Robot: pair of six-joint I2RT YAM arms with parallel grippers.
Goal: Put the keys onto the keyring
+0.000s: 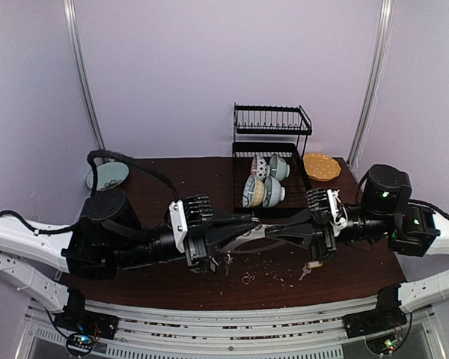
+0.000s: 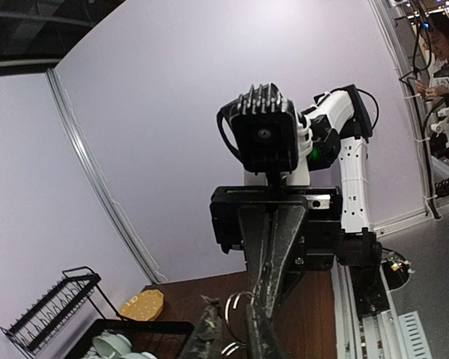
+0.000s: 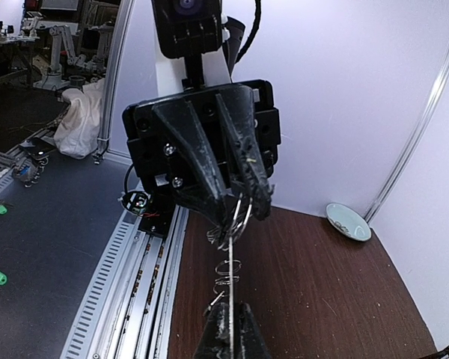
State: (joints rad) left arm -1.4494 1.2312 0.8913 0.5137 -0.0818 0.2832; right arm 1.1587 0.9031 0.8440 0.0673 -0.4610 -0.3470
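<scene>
Gripping keyring [image 1: 251,230], right claw [image 3: 230,333], keys [image 1: 308,268] nearby

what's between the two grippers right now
The keyring: its thin wire runs from the right gripper up toward the left gripper, with small rings dangling midway. It shows clearest in the right wrist view.

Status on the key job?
Left claw slightly open at keyring. Right claw shut on keyring. Key on table, not threaded. Loose small ring, crumbs nearby.

White arm links [image 1: 15,232], ribbed black wrist motors [image 1: 198,209], black cable [image 1: 127,161], green lights [image 1: 385,194], black left hand [image 1: 254,223]
</scene>
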